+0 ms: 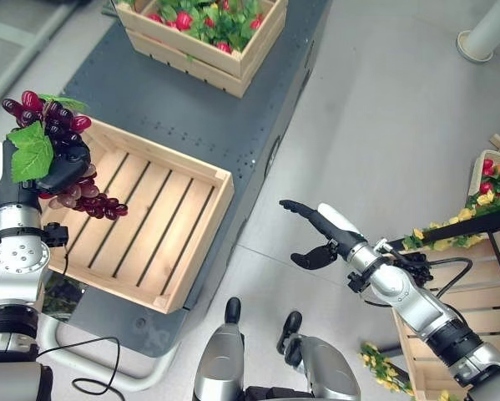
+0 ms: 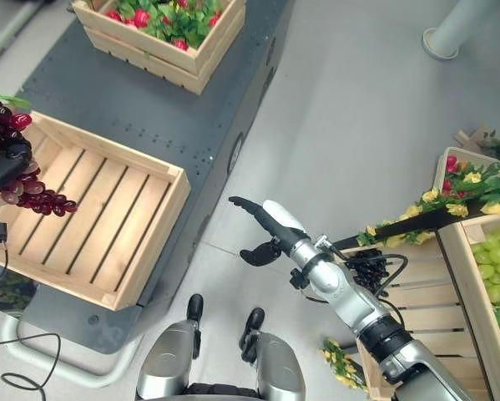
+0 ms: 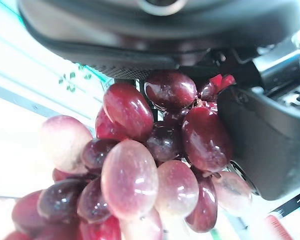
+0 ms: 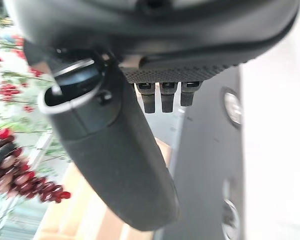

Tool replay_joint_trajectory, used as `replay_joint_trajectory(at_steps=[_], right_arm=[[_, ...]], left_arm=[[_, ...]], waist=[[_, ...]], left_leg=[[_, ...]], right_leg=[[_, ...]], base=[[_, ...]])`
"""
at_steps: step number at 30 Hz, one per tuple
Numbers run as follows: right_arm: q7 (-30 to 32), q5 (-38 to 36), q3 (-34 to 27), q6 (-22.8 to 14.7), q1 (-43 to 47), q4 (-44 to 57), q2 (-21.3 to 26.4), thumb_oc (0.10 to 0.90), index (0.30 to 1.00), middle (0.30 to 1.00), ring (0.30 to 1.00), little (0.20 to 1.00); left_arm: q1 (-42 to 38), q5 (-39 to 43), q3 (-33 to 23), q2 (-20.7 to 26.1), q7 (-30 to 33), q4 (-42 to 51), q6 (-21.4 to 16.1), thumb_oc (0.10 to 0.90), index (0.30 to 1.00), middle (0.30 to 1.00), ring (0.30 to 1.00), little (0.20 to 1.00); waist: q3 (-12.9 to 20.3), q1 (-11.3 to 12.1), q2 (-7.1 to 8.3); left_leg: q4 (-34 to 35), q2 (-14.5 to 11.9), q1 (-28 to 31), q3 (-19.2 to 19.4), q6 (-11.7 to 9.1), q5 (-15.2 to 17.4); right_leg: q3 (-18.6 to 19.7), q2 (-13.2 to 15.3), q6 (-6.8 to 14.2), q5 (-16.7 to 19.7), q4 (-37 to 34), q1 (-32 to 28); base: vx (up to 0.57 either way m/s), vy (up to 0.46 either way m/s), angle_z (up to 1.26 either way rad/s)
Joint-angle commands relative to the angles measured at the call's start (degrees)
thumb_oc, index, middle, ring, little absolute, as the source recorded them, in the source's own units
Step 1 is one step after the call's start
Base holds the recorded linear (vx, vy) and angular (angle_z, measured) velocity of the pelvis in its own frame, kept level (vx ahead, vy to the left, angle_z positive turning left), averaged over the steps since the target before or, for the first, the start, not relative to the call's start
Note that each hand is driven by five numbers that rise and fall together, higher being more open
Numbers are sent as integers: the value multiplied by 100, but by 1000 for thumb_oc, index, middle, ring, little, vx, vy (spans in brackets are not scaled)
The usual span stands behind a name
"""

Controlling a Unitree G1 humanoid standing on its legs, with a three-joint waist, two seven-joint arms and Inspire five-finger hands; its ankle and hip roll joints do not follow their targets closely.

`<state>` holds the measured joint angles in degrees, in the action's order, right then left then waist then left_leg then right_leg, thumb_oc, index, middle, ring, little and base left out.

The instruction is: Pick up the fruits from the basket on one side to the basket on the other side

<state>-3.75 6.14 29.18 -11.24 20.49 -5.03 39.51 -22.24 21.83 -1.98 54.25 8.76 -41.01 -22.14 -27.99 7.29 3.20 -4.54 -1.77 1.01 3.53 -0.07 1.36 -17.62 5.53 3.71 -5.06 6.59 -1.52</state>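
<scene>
Left hand [image 1: 53,167] is seen curled round a bunch of red grapes [image 1: 74,159], which is held up over the far-left corner of the empty wooden crate [image 1: 162,242] on the dark tabletop [image 1: 258,109]. Most of the bunch hangs below the fingers, its long axis pointing down and inward toward the crate's slatted floor, and a pass to the open right hand is judged to come next. Right hand [image 1: 320,238] is held well apart over the floor, fingers spread and holding nothing.
</scene>
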Motion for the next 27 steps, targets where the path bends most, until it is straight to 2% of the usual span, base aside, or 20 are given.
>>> replay_joint_trajectory(at_steps=[1, 3, 5, 9, 10, 11, 13, 14, 16, 19, 22, 27], right_arm=[[-394, -1108, -139, -162, -154, 221, 141, 800, 900, 900, 900, 900], [-693, -1992, -256, -75, -125, 168, -87, 800, 900, 900, 900, 900], [-847, -2406, -296, 15, -65, 93, -294, 800, 900, 900, 900, 900], [-1279, -3481, -263, 566, 213, -108, -781, 800, 900, 900, 900, 900], [-1289, -3747, -215, 742, 335, -194, -906, 800, 900, 900, 900, 900], [-1286, -3871, -200, 766, 430, -256, -963, 800, 900, 900, 900, 900], [-1262, -4824, -194, 1165, 806, -344, -1260, 800, 900, 900, 900, 900], [-1245, -4865, -207, 1165, 835, -356, -1291, 800, 900, 900, 900, 900], [-1243, -5398, -264, 1554, 1221, -431, -1578, 800, 900, 900, 900, 900], [-1252, -5659, -208, 1720, 1571, -431, -1799, 800, 900, 900, 900, 900], [-1063, -6137, -165, 2074, 2042, -332, -1958, 800, 900, 900, 900, 900], [-620, -5859, -42, 2140, 2632, -553, -1940, 800, 900, 900, 900, 900]], left_arm=[[-77, 1262, -351, -119, -183, 327, -299, 400, 300, 300, 300, 300], [-177, 1729, -355, -295, -343, 535, -238, 400, 300, 300, 300, 300], [-327, 1863, -286, -387, -419, 602, -151, 400, 300, 300, 300, 300], [-864, 2162, 52, -494, -608, 637, -131, 400, 300, 300, 300, 300], [-1091, 2179, 227, -524, -646, 644, -151, 400, 300, 300, 300, 300], [-1230, 2205, 330, -535, -689, 646, -160, 400, 300, 300, 300, 300], [-1666, 2284, 665, -637, -675, 706, -208, 400, 300, 300, 300, 300], [-1714, 2295, 700, -641, -688, 702, -231, 400, 300, 300, 300, 300], [-2051, 2319, 958, -842, -675, 767, -236, 400, 300, 300, 300, 300], [-2252, 2235, 1189, -1067, -632, 889, -182, 400, 300, 300, 300, 300], [-2422, 2131, 1431, -1317, -702, 1023, -78, 400, 300, 300, 300, 300], [-2754, 1633, 1822, -1530, -610, 950, 77, 400, 300, 300, 300, 300]], waist=[[1798, -78, -319], [1946, -115, -343], [2023, -133, -359], [2175, -147, -391], [2228, -150, -394], [2252, -147, -391], [2328, -157, -394], [2332, -151, -385], [2386, -174, -384], [2431, -197, -361], [2502, -250, -328], [2600, -346, -285]], left_leg=[[318, 478, -5, -191, 111, 180], [517, 463, 129, -192, 87, 123], [648, 457, 201, -191, 71, 76], [928, 453, 307, -234, 16, -45], [954, 463, 293, -263, -6, -60], [954, 468, 273, -277, -18, -62], [954, 499, 203, -332, -35, -73], [954, 502, 193, -335, -37, -74], [954, 522, 181, -348, -18, -58], [954, 519, 212, -309, 1, -28], [954, 514, 265, -255, 6, -4], [954, 474, 350, -141, -8, 13]], right_leg=[[143, -29, 69, 104, -335, -134], [200, -72, 65, 203, -542, -239], [223, -99, 61, 257, -661, -297], [226, -160, 50, 380, -938, -416], [212, -176, 54, 439, -1040, -447], [205, -187, 54, 483, -1114, -465], [206, -215, 50, 524, -1159, -424], [209, -217, 49, 525, -1159, -414], [238, -231, 33, 532, -1159, -379], [264, -240, 16, 536, -1159, -374], [351, -278, -16, 532, -1159, -380], [441, -309, -45, 536, -1159, -418]], base=[[26, -102, -7], [-6, -96, -3], [-11, -69, -4], [-22, -95, -18], [-33, -99, -6], [-53, -121, 0], [-59, -107, 3], [-45, -79, 2], [-30, -69, -6], [-5, -58, -18], [24, -39, -21], [31, -17, -14]])
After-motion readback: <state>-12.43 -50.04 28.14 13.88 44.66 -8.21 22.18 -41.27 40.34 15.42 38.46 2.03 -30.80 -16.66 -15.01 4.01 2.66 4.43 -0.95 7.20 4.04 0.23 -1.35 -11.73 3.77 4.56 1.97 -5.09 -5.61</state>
